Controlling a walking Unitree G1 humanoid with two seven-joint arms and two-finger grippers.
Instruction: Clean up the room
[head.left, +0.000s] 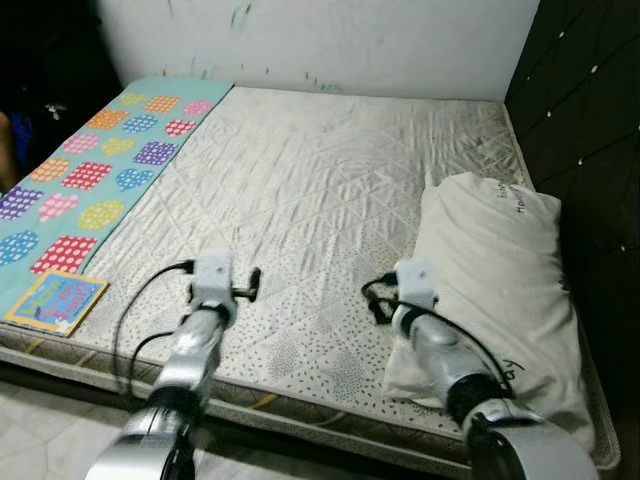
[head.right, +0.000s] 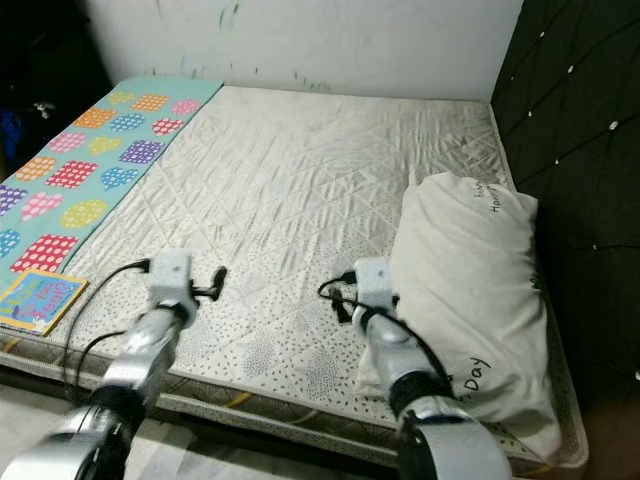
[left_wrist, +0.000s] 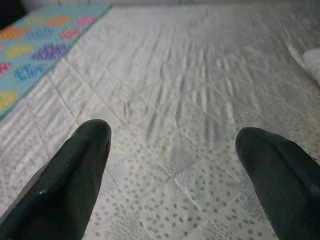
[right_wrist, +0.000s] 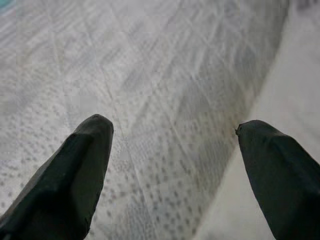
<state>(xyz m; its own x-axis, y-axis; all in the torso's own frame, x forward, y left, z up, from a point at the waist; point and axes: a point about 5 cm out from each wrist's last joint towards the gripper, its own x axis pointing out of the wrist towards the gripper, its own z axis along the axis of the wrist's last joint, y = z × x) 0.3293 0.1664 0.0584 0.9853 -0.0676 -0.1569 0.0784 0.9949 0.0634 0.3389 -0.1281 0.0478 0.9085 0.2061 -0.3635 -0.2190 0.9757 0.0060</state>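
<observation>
A bare quilted mattress (head.left: 300, 190) takes up most of the scene, its cream cover stitched in diamonds and speckled with small grey dots toward the near edge. It runs back to a white wall (head.left: 330, 40) marked with a few green scribbles, and a dark tufted headboard (head.left: 585, 110) stands along the robot's right side.

A teal mat (head.left: 95, 175) printed with coloured polka-dot hearts lies along the mattress's left side, reaching from the far corner to the near edge. A large white pillow (head.left: 500, 280) with some dark lettering rests on the right side of the mattress, close to the headboard, its near end reaching the front edge of the bed.

A small picture book (head.left: 57, 301) with a yellow border lies flat on the near end of the teal mat, at the front left corner of the bed.

Both silver arms reach out over the near part of the mattress. The left gripper (left_wrist: 172, 145) hovers above the dotted cover, well apart from the book and the mat, its two black fingers (left_wrist: 75, 170) spread wide with nothing between them. The right gripper (right_wrist: 175, 135) hangs just beside the pillow's left edge, its fingers (right_wrist: 75, 170) likewise parted and empty, one of them on the pillow's side and the other over the bare mattress.
</observation>
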